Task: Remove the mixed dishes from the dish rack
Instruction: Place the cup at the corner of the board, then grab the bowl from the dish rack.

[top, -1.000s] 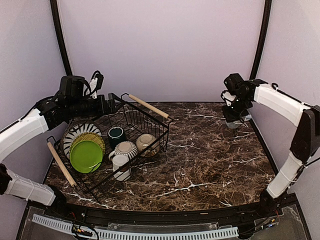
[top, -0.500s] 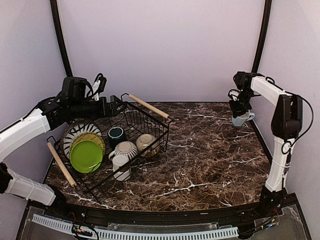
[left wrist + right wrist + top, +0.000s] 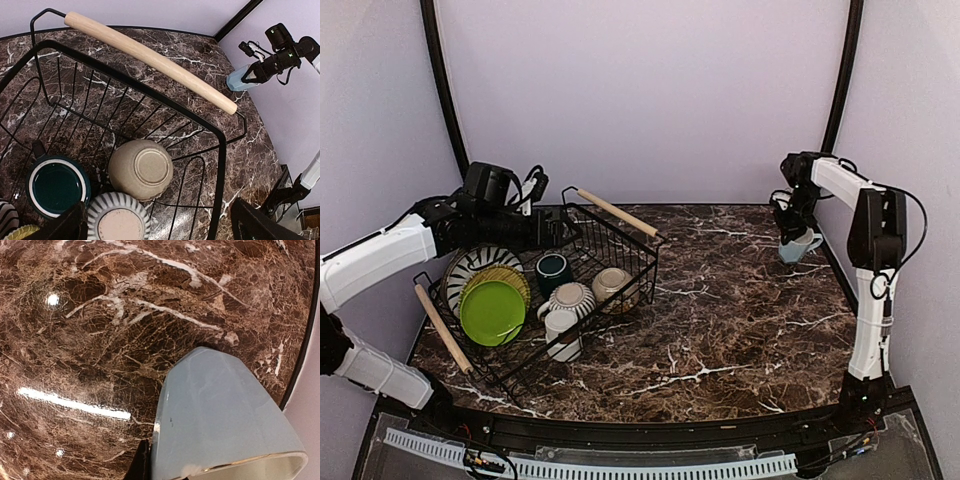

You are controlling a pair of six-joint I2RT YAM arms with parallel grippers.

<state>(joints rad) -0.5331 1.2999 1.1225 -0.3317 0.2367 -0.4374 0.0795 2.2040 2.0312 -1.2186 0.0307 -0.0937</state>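
1. A dark marble desk stands before lilac walls.
2. The right hand is clamped on the light blue cup near the desk's far right edge.
3. The left hand, fingers spread wide, hovers above the dish rack, well apart from the cup.

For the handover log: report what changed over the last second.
The right gripper, shut on the light blue cup, moved down and sideways. The left gripper, open, edged right over the dish rack. Nothing in the rack moved.
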